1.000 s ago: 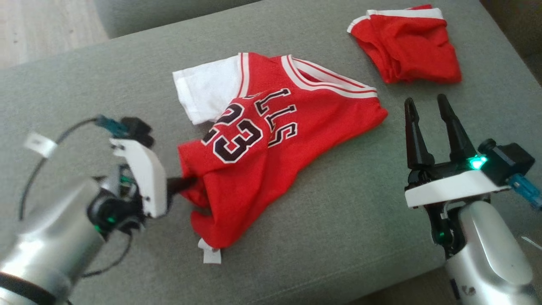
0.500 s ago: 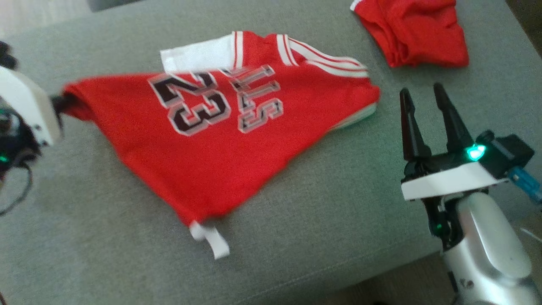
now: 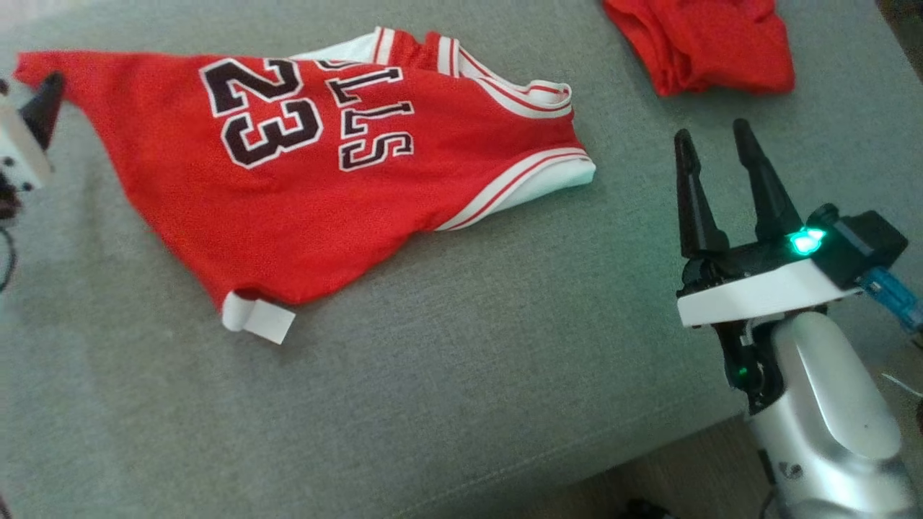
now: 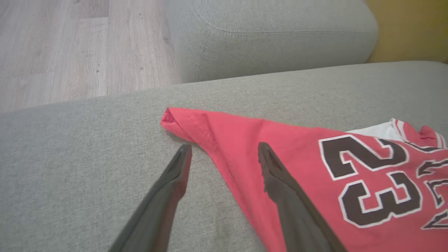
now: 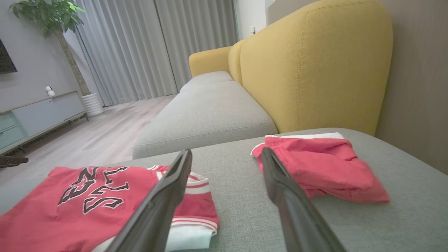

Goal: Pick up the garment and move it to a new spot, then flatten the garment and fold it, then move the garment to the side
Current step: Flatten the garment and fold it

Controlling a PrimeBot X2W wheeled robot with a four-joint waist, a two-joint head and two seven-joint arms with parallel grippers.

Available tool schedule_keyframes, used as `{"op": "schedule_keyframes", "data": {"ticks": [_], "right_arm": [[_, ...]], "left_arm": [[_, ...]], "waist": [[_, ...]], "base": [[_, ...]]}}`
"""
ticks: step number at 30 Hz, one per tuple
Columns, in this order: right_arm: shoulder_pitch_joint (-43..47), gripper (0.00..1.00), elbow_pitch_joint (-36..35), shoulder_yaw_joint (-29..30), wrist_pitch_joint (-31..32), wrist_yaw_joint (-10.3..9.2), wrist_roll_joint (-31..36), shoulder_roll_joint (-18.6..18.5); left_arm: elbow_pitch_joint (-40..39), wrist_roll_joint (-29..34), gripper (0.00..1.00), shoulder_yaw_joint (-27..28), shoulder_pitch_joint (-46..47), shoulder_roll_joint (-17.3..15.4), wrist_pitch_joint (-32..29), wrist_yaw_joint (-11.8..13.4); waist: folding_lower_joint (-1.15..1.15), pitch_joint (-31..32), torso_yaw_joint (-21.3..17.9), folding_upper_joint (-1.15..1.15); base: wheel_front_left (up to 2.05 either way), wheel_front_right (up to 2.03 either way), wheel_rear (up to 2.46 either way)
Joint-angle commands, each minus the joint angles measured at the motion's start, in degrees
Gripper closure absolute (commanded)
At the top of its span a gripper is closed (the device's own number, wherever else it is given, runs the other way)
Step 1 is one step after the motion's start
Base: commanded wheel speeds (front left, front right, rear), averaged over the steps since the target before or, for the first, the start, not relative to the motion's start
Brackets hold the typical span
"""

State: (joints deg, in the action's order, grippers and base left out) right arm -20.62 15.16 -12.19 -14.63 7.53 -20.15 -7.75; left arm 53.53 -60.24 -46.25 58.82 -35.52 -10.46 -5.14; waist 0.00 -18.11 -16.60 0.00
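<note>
Progress check, going left to right. The jersey (image 3: pixel 346 166) is lying on the grey sofa cushion (image 3: pixel 505 375), number side up. Its far-left corner is drawn out into a point and a white tag (image 3: pixel 258 318) sticks out at the near hem. It's spread fairly smooth but sits skewed. A bit of white fabric peeks out along the top edge, and the striped armhole on the right is doubled over. So I'd say the pick-and-relocate part looks done and we're somewhere in the flattening. No fold is in yet, and the final shift to the side hasn't happened. A second red garment (image 3: pixel 703 43) sits bunched near the top right corner, well apart from the jersey.

Poses now. The left end effector (image 4: pixel 224 149) is at the left edge of the head view, aimed at that pointed corner. From its wrist camera the two fingers are spread wide, one over bare cushion and one over the red cloth. The corner lies just past the tips and nothing is pinched. Can't tell if the fingers are actually touching the fabric.

The right end effector (image 3: pixel 712 132) hangs off to the right with its fingers pointing away from the robot. It's wide open and empty, parked between the jersey's striped edge and the other garment.
</note>
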Motion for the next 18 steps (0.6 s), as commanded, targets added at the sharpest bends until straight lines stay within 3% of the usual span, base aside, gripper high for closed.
{"op": "schedule_keyframes", "data": {"ticks": [1, 10, 14, 18], "right_arm": [[-1.1, 0.00, -1.5, -0.9, -0.4, -0.04, 0.2, -0.1], [1.8, 0.00, -0.1, -0.2, -0.4, -0.04, -0.1, -1.0], [4.1, 0.00, -0.8, 1.0, -0.4, -0.04, 0.1, -0.9], [6.0, 0.00, -0.8, 0.2, -0.4, -0.04, 0.2, -1.6]], "left_arm": [[-0.6, 0.4, 0.00, 1.5, 1.7, -2.0, 1.2, -0.5], [-6.0, 1.1, 0.00, 1.0, -3.5, 1.4, 15.3, -2.0], [-11.8, 2.4, 0.00, 2.1, -8.6, 1.1, 23.1, 1.5], [-23.2, 4.2, 0.00, 5.7, -16.7, 0.5, 25.3, 7.0]], "waist": [[0.00, 1.7, 1.3, 0.00], [0.00, 10.2, 6.8, 0.00], [0.00, 13.1, 8.8, 0.00], [0.00, 14.8, 10.7, 0.00]], "base": [[0.00, 0.00, 0.00], [0.00, 0.00, 0.00], [0.00, 0.00, 0.00], [0.00, 0.00, 0.00]]}}
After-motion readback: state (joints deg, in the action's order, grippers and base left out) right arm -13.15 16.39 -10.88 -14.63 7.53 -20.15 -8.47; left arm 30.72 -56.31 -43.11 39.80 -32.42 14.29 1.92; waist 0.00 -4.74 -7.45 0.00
